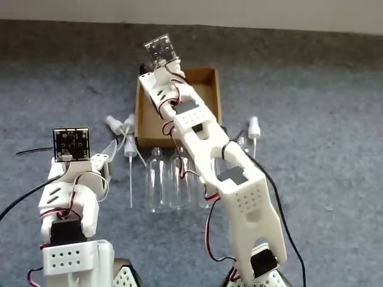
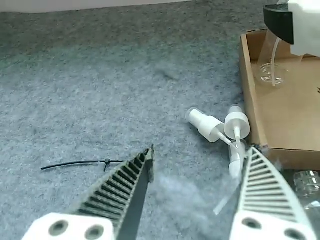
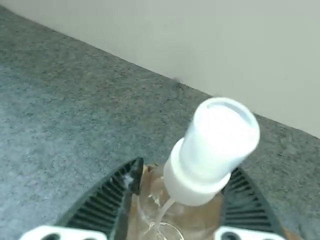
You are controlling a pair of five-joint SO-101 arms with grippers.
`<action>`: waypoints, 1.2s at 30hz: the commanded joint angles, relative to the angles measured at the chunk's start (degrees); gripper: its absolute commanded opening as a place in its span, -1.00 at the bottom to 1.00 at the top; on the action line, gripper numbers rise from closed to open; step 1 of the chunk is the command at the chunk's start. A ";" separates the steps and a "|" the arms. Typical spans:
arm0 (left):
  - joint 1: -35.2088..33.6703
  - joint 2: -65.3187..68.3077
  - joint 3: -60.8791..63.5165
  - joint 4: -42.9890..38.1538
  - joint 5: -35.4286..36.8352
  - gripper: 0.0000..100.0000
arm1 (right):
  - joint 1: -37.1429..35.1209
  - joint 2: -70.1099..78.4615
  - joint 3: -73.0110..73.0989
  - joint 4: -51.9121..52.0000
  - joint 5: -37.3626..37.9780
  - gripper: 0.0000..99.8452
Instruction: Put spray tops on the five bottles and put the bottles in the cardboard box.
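Note:
My right gripper (image 3: 182, 202) is opening around a clear bottle (image 3: 160, 220) with a white spray top (image 3: 215, 145) on it. The bottle (image 2: 272, 70) stands upright in the far-left corner of the cardboard box (image 1: 206, 89), its dip tube visible inside. My left gripper (image 2: 200, 165) stands open and holds nothing, low over the carpet just short of three loose spray tops (image 2: 205, 122) lying by the box wall (image 2: 250, 100). Open bottles (image 1: 157, 179) stand in a row in front of the box, partly hidden by the right arm. Another spray top (image 1: 254, 128) lies right of the box.
Grey carpet covers the table. A thin black cable tie (image 2: 85, 163) lies on it, away from the box. The right arm (image 1: 209, 149) stretches over the bottle row. A pale wall (image 3: 200, 45) runs along the far edge.

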 commanded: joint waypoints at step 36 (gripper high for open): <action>1.45 -0.48 -0.40 -1.14 -2.46 -0.47 | -1.01 -1.10 -18.95 14.46 0.44 -0.40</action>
